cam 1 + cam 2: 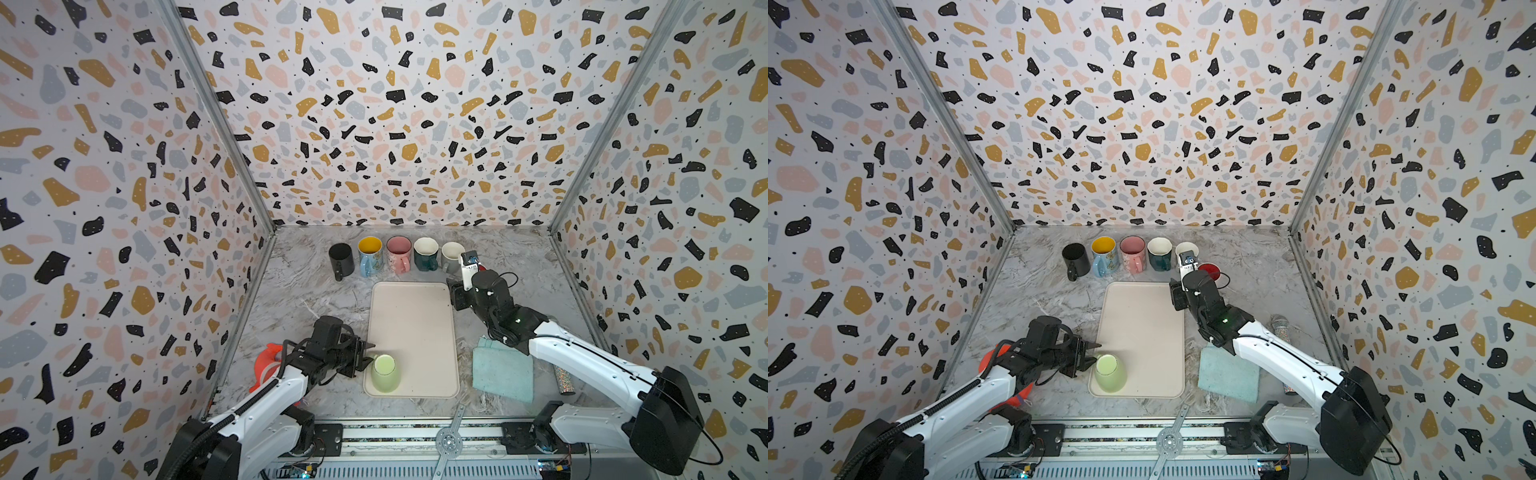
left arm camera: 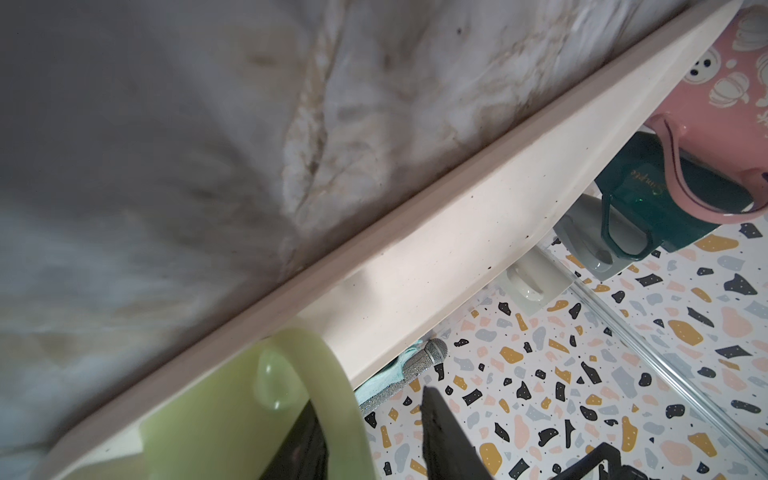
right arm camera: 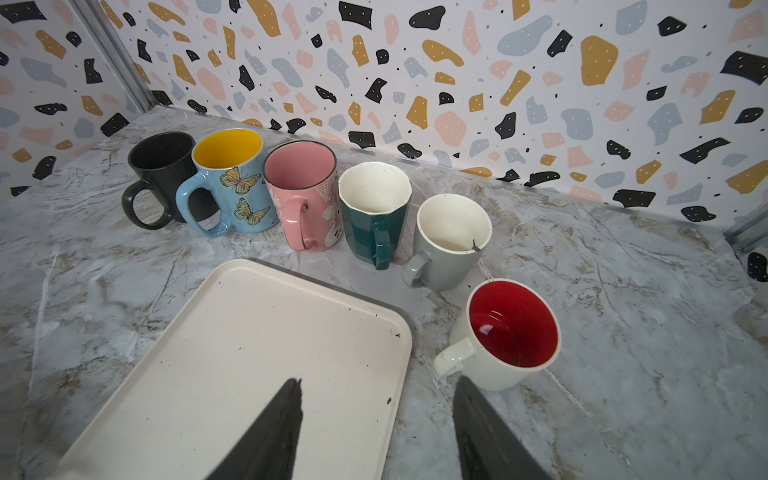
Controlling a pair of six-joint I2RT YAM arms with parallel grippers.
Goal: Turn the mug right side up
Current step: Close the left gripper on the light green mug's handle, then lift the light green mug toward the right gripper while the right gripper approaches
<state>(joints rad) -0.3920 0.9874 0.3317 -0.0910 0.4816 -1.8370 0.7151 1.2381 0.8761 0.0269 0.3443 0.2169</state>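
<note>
Mug awaits turning: a pale green mug (image 1: 385, 374) stands upside down, base up, on the near left corner of a cream tray (image 1: 415, 324) set on a marble-patterned tabletop (image 1: 316, 291). The left gripper (image 1: 369, 355) meets it from the side. In the left wrist view one black finger (image 2: 299, 440) shows inside the loop of the mug's handle (image 2: 332, 374), while the other stands outside with a gap showing. The jaws straddle the handle without pinching it.

Right of the tray lie a teal cloth (image 1: 503, 370) and a silver glitter microphone (image 2: 424, 357). Farther back, the right gripper (image 3: 378, 386) hovers by the tray's far right corner, jaws spread and empty, near a white mug with a red interior (image 3: 507, 332).

Along the back wall five upright mugs stand in a row: a black mug (image 3: 162, 166), a blue butterfly mug (image 3: 232, 187) with a yellow interior, a pink mug (image 3: 303, 199) printed with ghosts and pumpkins, a dark green mug (image 3: 374, 220) and a grey mug (image 3: 449, 249). Gold script on the dark green mug, seen in the left wrist view, appears to read "Simple".
</note>
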